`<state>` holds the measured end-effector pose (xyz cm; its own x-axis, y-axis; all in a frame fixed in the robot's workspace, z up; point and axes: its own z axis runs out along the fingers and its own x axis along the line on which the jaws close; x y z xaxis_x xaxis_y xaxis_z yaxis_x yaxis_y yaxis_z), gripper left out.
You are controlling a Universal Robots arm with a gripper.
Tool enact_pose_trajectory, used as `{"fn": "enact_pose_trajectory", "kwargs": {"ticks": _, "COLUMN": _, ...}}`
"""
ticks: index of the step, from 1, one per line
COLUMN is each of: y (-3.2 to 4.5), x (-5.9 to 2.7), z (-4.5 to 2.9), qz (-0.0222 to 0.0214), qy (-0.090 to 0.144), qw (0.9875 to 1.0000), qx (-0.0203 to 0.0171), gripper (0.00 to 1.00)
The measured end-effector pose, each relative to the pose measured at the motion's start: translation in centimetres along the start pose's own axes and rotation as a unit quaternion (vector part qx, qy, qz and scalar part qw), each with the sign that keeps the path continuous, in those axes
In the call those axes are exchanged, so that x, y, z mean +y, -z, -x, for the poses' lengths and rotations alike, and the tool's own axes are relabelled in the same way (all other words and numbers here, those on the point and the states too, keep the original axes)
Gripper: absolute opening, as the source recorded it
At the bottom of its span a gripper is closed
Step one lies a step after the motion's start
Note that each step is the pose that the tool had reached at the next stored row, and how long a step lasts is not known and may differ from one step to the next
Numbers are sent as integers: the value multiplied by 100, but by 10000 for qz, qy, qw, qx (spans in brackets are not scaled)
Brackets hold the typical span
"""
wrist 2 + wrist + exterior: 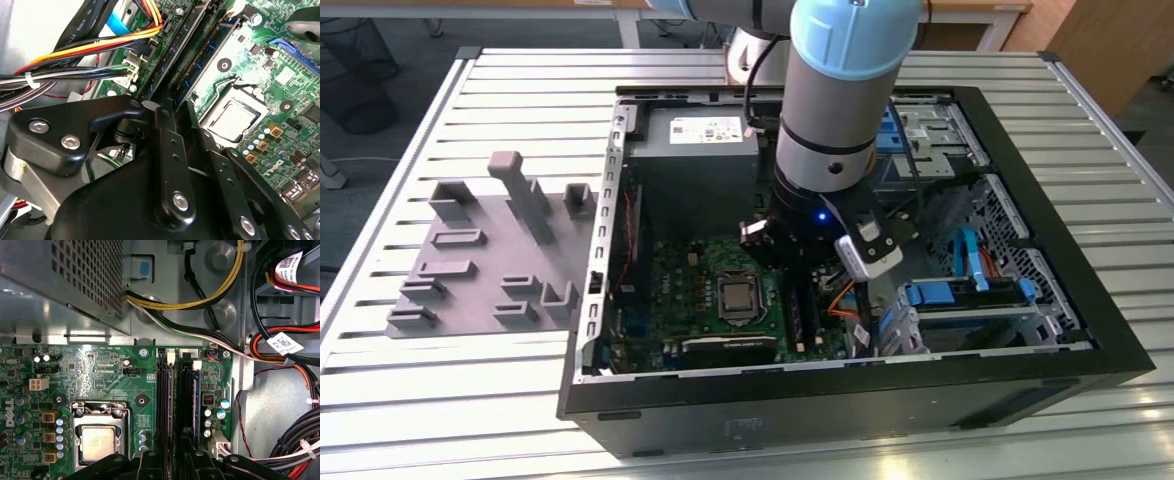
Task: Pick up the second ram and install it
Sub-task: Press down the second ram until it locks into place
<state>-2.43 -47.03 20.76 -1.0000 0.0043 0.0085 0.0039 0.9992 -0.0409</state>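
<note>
Fingers over second ram in motherboard slot.

Even bright overhead light; glare on processor; near fingers blurred.

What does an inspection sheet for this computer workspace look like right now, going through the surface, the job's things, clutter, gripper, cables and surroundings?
Surface: slatted metal table carrying an open computer case lying on its side.
Job's things: the second ram stands on edge in a memory slot of the motherboard, beside the silver processor; whether it is fully seated cannot be told.
Clutter: grey plastic tray with upright posts on the exterior view's left, no sticks seen in it.
Gripper: the gripper is inside the case, directly over the memory slots; fingers part open.
Cables: yellow, black, red and orange bundles run beside the board.
Surroundings: floor and a wooden desk edge beyond the table.
</note>
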Motion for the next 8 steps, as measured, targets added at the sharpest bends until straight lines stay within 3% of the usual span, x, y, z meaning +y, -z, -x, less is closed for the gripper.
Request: {"fn": "enact_pose_trajectory", "kwargs": {"ticks": 8, "y": 158, "x": -7, "z": -2, "qz": -1, "qy": 0, "qw": 10000, "qx": 9, "gripper": 27}}
